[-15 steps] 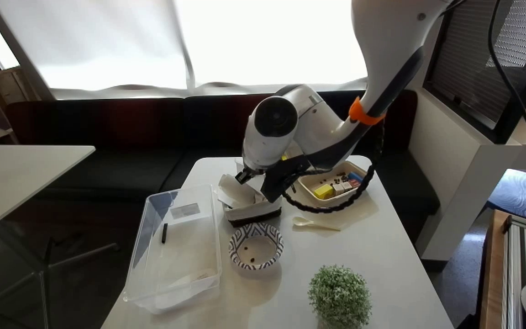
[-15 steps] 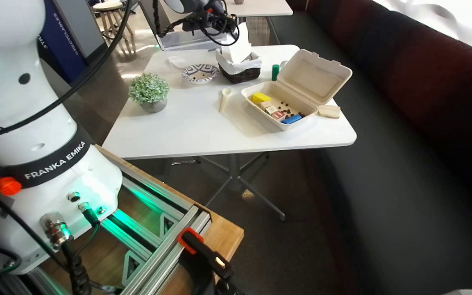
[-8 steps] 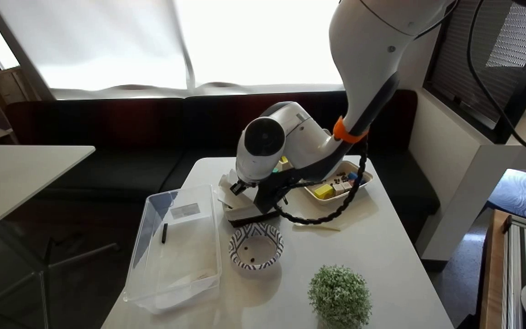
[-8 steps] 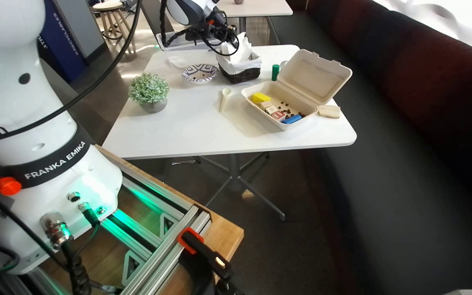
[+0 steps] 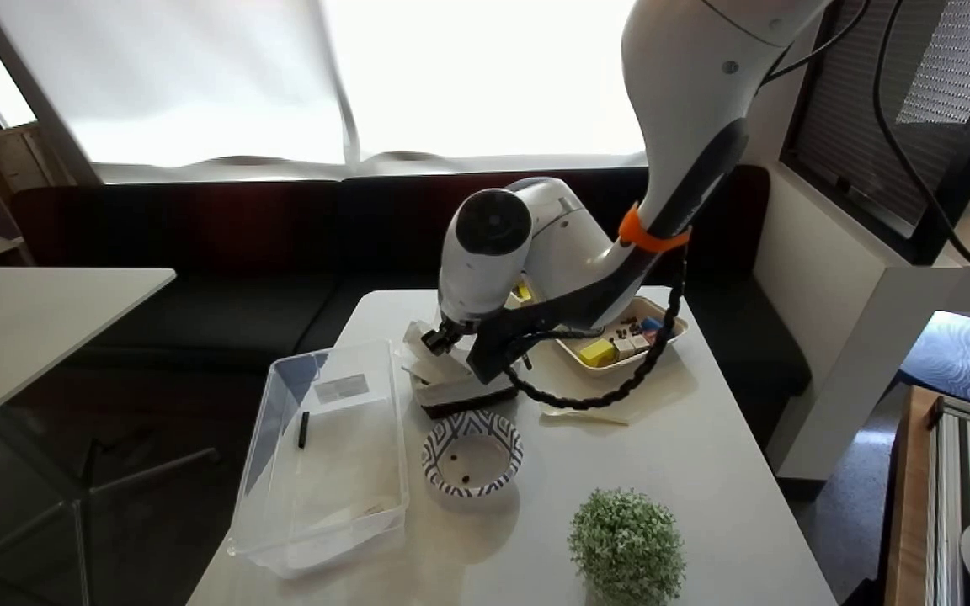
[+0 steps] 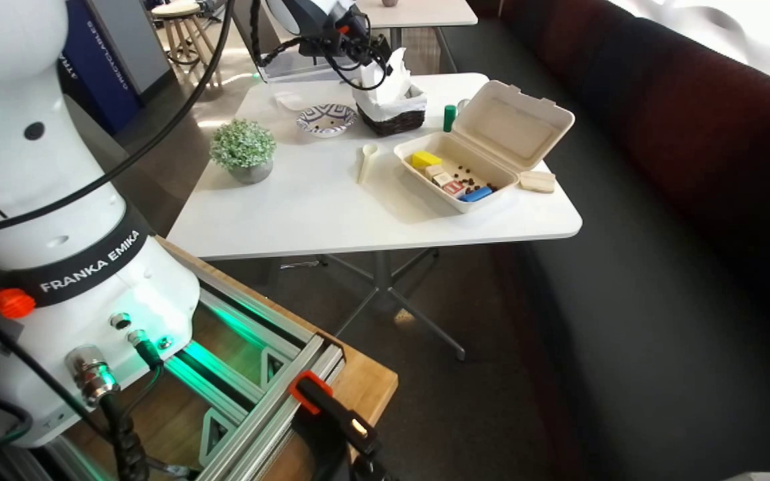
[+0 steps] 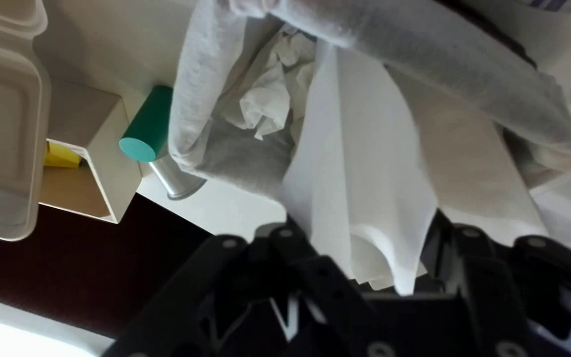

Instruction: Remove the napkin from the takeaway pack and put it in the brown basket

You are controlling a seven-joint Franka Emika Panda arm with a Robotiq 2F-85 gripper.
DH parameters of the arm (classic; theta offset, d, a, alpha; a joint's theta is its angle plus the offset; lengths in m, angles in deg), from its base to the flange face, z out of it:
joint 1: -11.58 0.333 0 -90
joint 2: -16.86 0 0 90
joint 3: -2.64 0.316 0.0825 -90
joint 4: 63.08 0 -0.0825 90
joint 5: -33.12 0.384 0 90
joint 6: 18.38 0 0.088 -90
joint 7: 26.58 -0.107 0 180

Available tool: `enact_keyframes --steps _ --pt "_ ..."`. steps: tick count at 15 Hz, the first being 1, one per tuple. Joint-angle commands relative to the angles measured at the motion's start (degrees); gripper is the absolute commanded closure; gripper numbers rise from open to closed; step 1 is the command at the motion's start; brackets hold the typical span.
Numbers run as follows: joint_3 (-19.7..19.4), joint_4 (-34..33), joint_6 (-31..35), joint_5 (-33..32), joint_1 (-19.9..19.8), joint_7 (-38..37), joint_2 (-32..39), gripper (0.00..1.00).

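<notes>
Gripper [image 7: 363, 219] spread around folded white paper [image 7: 372, 148] in the brown basket [image 6: 402, 123] (crumpled napkin [image 7: 267, 99], apparently, alongside); retreating, a snagged edge could drag paper out.

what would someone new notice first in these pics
Probably the big white robot arm bent over the lined basket, with white paper in the gap of its open gripper. Next, the takeaway box standing open on the table, a bright yellow block inside. The patterned bowl sits beside the basket.
</notes>
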Motion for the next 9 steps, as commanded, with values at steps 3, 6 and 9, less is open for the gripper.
enact_keyframes --steps 3,6,9 --pt "2.2 12.5 -0.8 6.1 -4.3 7.1 -12.9 0.0" --pt "4.0 19.2 2.0 10.4 -7.9 16.1 -18.8 0.0" --pt "6.3 24.9 5.9 17.8 -11.9 26.0 -23.6 0.0"
